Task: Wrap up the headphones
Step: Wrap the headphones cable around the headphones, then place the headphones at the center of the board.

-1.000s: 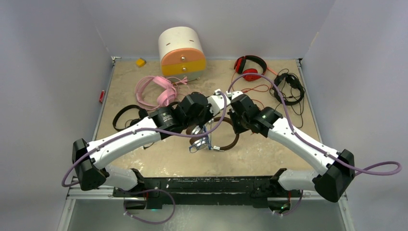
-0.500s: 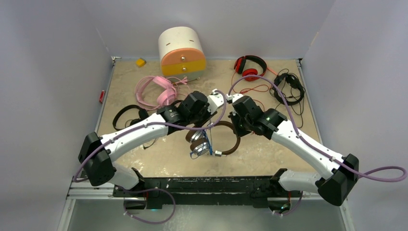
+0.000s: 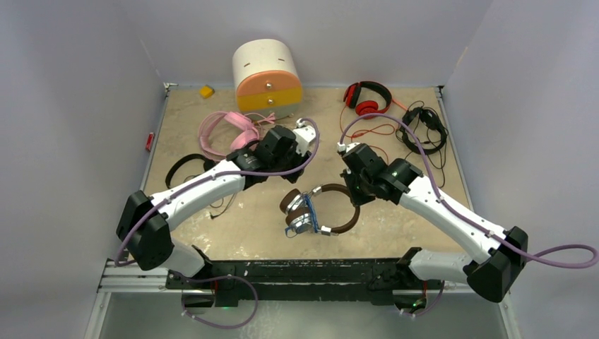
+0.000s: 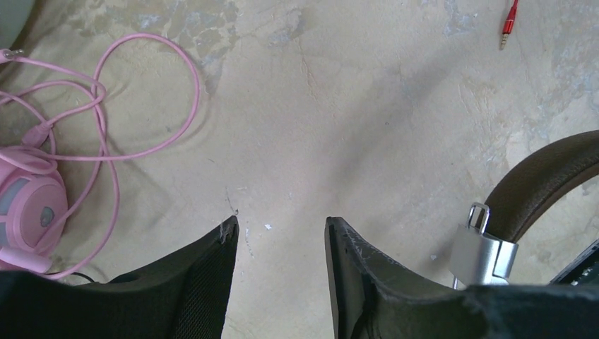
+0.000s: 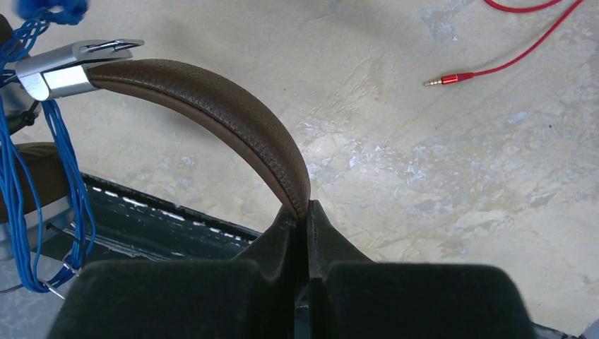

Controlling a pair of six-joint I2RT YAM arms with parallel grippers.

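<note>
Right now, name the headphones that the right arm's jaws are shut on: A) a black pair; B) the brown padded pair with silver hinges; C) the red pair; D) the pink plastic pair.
B: in the right wrist view the right jaws are closed tight on the band of the brown padded headphones with silver hinges.

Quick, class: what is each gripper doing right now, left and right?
Left gripper: open, holding nothing.
Right gripper: closed on the headband of the brown headphones.
</note>
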